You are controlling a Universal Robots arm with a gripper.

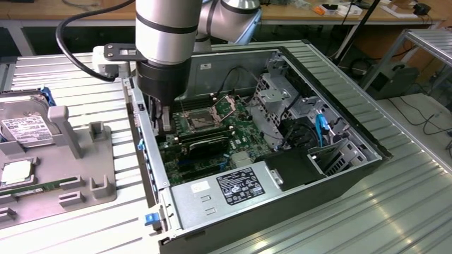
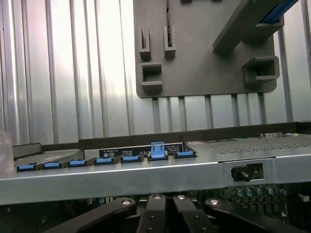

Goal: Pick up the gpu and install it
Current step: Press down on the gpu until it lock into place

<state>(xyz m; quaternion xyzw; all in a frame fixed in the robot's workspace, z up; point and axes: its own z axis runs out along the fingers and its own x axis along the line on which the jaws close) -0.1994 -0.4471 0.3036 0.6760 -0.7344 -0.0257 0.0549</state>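
The open computer case (image 1: 339,114) lies on its side on the ribbed metal table. My gripper (image 1: 162,124) is lowered inside it, close against the rear wall with the blue slot clips (image 2: 107,160). A dark flat card, which looks like the gpu (image 1: 205,142), stands on edge across the green motherboard (image 1: 240,119). One end of it reaches toward the gripper. The gripper doesn't hold it; whether it touches the card is hidden by the arm. In the wrist view the gripper's black linkage (image 2: 165,216) sits just below the case's metal rim (image 2: 146,177), and one blue clip (image 2: 156,148) stands raised.
A grey parts holder (image 1: 78,169) lies at the exterior view's left, with a silver hard drive (image 1: 21,132), a processor (image 1: 18,172) and a green memory stick (image 1: 35,186). The power supply (image 1: 233,185) fills the case's near end. Drive cages and cables (image 1: 310,132) crowd its far side.
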